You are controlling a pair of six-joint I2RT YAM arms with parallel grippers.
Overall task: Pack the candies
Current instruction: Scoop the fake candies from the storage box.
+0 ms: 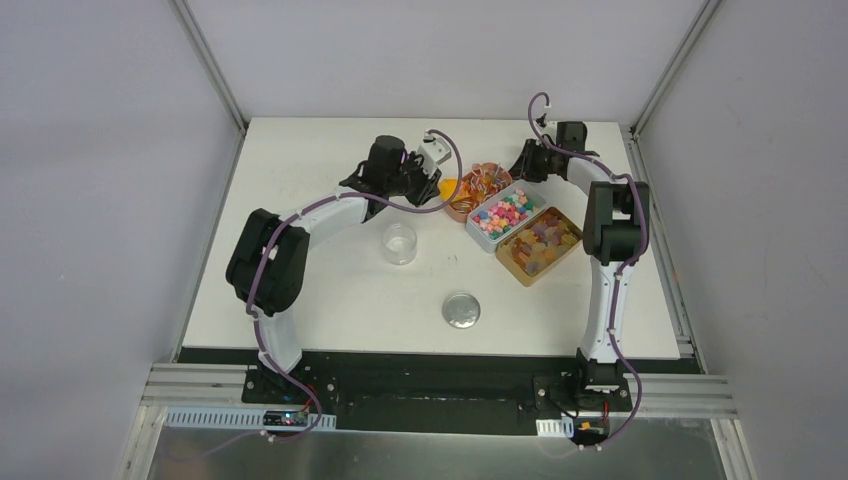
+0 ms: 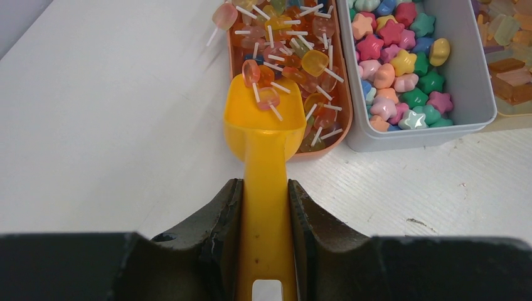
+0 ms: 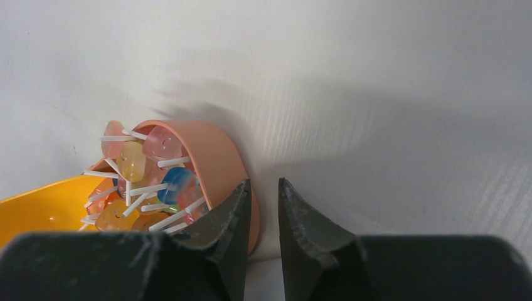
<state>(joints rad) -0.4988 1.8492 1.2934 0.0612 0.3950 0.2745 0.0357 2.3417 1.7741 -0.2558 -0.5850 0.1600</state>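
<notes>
White table [image 1: 330, 300], grey walls round it. L gripper [image 2: 263, 188] is clamped on the handle of a yellow scoop [image 2: 263, 125], its bowl at the edge of a peach tray [image 3: 219, 150] w/ a couple of lollipops [image 2: 295, 56] at its mouth. Glass jar [image 1: 399, 243] stands nearby; silver lid [image 1: 461, 311] lies flat nearer the arm bases (apart from the jar). The candies [image 2: 395, 63] lie in trays: lollipops in the peach one, stars in a grey tub [image 2: 470, 69] just beside it, amber gummies [image 1: 540, 245] in the next. R gripper [image 3: 263, 185] sits at the peach tray's far end, fingers nearly together; can't tell if they pinch the rim
</notes>
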